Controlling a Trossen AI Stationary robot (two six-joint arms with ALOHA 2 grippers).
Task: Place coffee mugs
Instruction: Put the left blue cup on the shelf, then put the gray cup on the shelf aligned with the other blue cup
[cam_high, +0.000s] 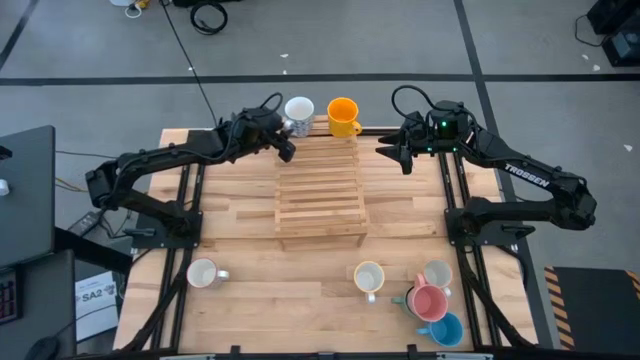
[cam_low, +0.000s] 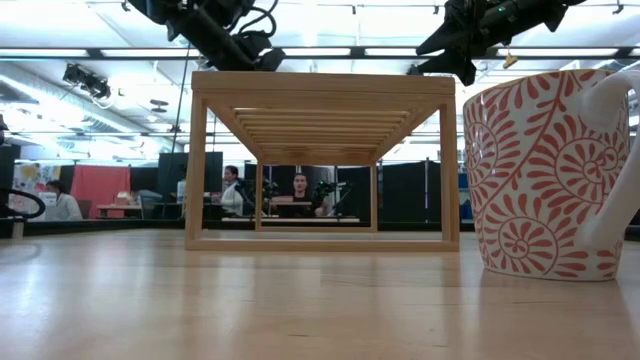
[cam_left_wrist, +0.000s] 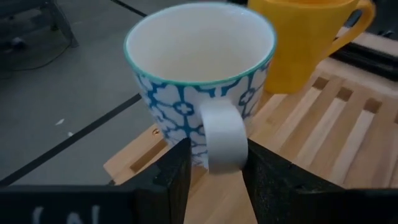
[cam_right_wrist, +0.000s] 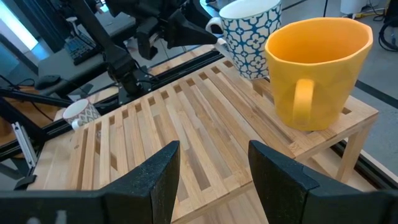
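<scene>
- Left gripper (cam_high: 289, 140) sits at the far left corner of the slatted wooden rack (cam_high: 320, 190), at the blue-patterned white mug (cam_left_wrist: 199, 93).
- Its two fingers (cam_left_wrist: 177, 174) flank that mug's handle closely; whether they press on it cannot be told.
- Blue-patterned white mug stands upright on the rack's far edge, just beside the orange mug (cam_high: 343, 116), which is also upright there.
- Right gripper (cam_high: 395, 155) hovers just to the right of the rack's far right corner, fingers spread, holding nothing, facing the orange mug's handle.
- Near edge of the table (cam_high: 250, 290): one white mug (cam_high: 203, 273) at left, one cream mug (cam_high: 369, 277) at centre.
- Near right corner: a cluster of pink mug (cam_high: 430, 303), blue mug (cam_high: 446, 330), another white mug (cam_high: 437, 274) and a dark green mug (cam_high: 411, 299), close together.
- Red-patterned mug (cam_low: 555, 175) fills the right of the low view.
</scene>
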